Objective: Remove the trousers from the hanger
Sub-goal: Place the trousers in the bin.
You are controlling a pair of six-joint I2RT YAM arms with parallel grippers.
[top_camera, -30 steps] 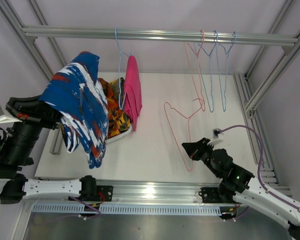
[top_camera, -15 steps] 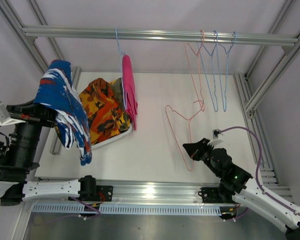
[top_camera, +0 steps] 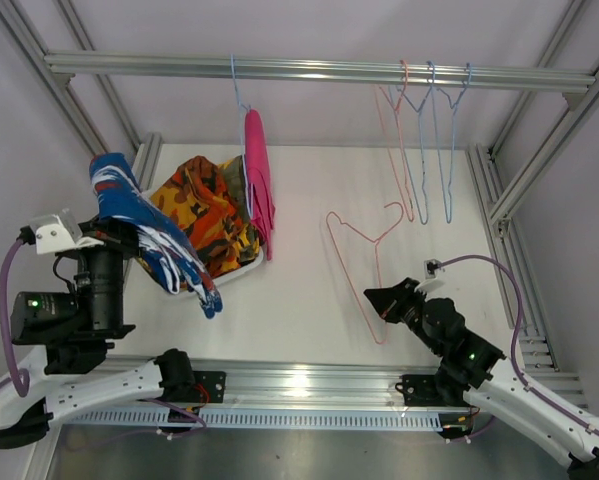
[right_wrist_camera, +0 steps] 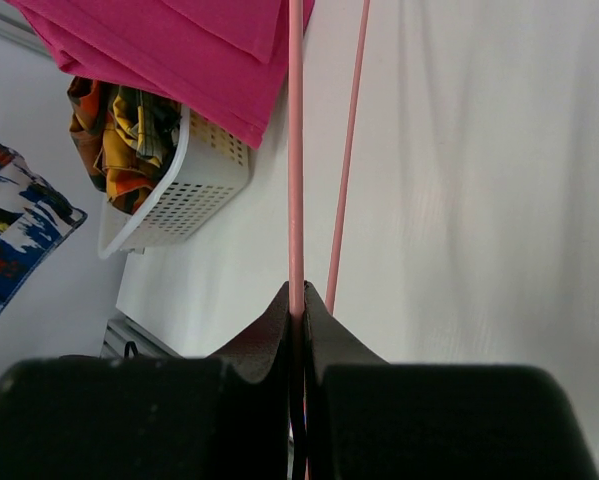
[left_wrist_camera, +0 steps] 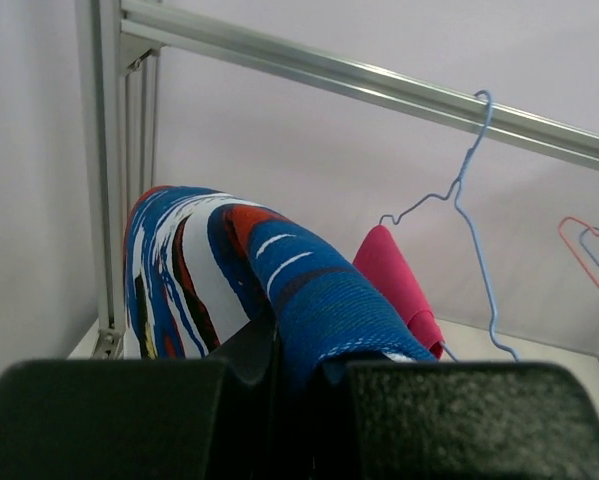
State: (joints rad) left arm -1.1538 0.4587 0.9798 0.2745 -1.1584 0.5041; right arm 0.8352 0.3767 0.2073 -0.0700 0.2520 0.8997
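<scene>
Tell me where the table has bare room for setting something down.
Bare table lies between the basket and the pink hanger in the right tool, and right of that hanger. Crowded: the basket, holding orange trousers, magenta trousers hanging by it.

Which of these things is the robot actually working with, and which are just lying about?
Job: blue-and-white trousers in left claw; pink hanger in right claw; pink trousers on blue hanger; orange camouflage trousers in white basket.
Just about: three bare hangers on the rail.
</scene>
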